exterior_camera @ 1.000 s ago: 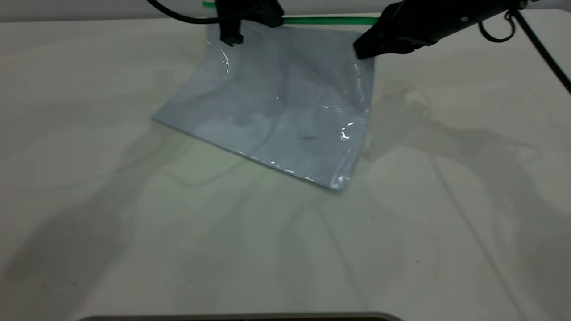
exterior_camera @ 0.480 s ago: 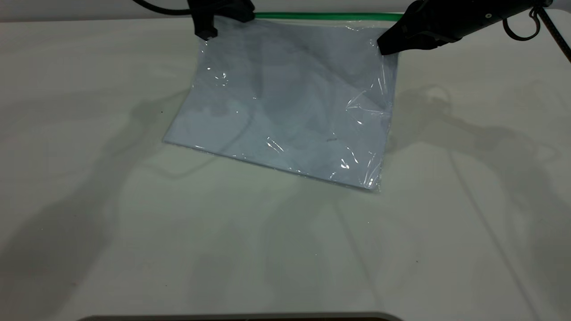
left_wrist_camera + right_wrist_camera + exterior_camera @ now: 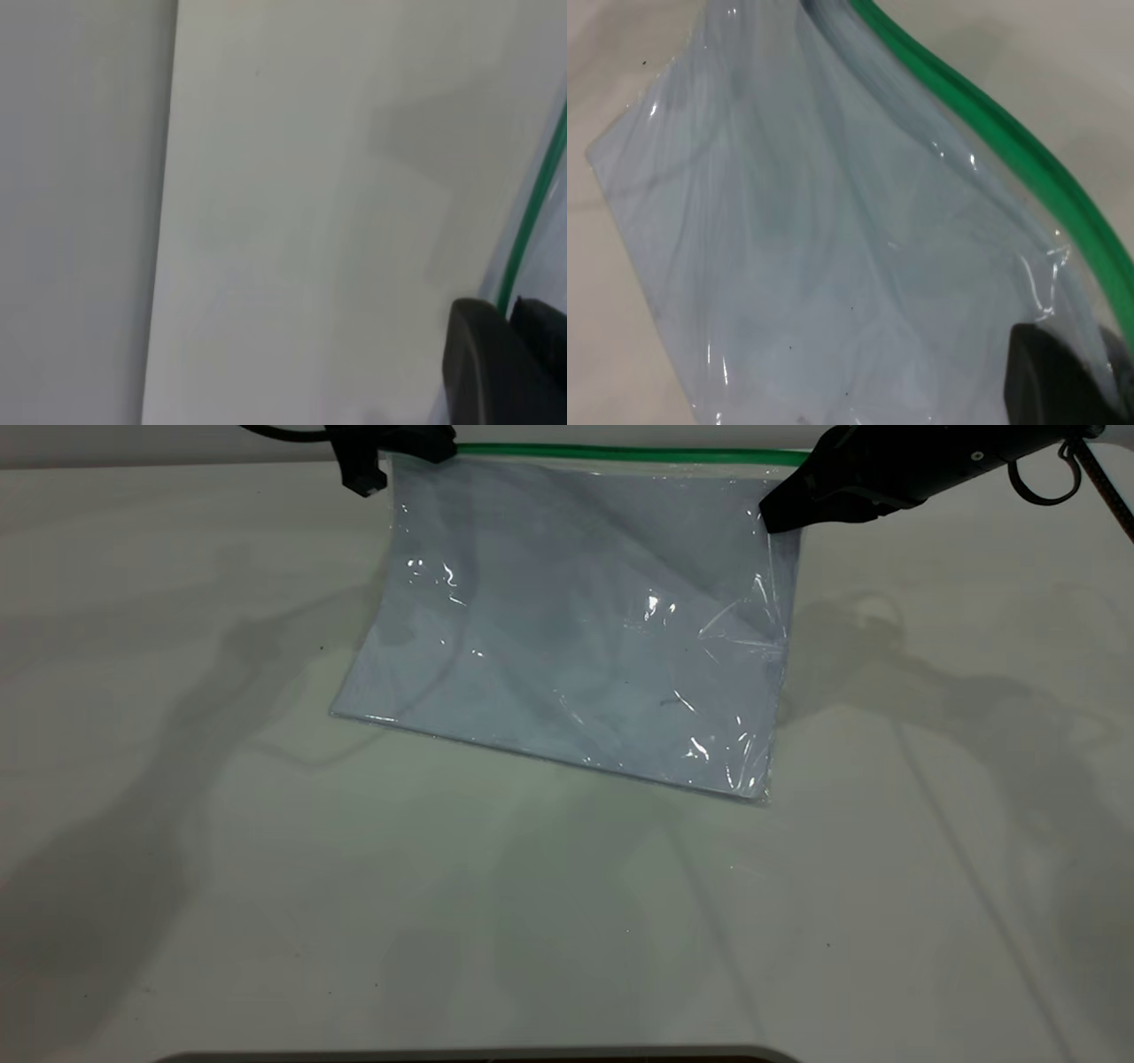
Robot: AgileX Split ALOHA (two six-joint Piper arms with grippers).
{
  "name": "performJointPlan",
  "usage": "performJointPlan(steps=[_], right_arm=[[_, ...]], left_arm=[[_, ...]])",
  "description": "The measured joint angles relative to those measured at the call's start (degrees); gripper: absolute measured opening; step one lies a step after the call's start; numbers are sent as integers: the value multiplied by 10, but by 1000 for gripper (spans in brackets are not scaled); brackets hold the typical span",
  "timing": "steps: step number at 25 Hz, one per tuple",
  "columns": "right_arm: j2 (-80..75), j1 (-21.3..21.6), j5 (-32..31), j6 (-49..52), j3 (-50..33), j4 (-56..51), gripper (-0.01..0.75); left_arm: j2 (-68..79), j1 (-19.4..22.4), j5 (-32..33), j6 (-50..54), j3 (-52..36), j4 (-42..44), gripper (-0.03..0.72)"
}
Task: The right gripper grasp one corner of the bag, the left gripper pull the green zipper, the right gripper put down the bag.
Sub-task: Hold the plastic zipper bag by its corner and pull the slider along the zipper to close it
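Pinching the upper right corner of the bag (image 3: 585, 615), the right gripper (image 3: 778, 514) is clenching the clear plastic just below the green zipper (image 3: 620, 453), near the far edge of the table (image 3: 266, 886). In the right wrist view, one of its black fingers (image 3: 1050, 376) is pressing on the wrinkled film while the green strip is running past just beside it. The left gripper (image 3: 363, 480) is sitting at the opposite upper corner of the bag, at the zipper's left end, and its fingers (image 3: 483, 363) are closing on either side of the green strip in the left wrist view, so it is gripping the zipper there; the slider tab itself is hidden between them. The bag is hanging stretched between the two grippers, with its zipper edge held up along the far edge of the table and its lower edge resting on the surface, slanting down toward the right. Pale sheets are showing through the clear plastic, and creases are catching light near the right side. Shadows of both arms are falling across the surface on either side of the bag.
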State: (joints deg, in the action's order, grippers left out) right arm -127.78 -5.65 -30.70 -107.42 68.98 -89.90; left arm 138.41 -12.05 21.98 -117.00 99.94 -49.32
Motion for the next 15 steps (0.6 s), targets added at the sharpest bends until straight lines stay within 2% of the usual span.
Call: performJointPlan(steps=[15], right_arm=[[0, 0, 9, 0, 0, 0, 34]], left_arm=[[0, 31, -3, 4, 0, 0, 54]])
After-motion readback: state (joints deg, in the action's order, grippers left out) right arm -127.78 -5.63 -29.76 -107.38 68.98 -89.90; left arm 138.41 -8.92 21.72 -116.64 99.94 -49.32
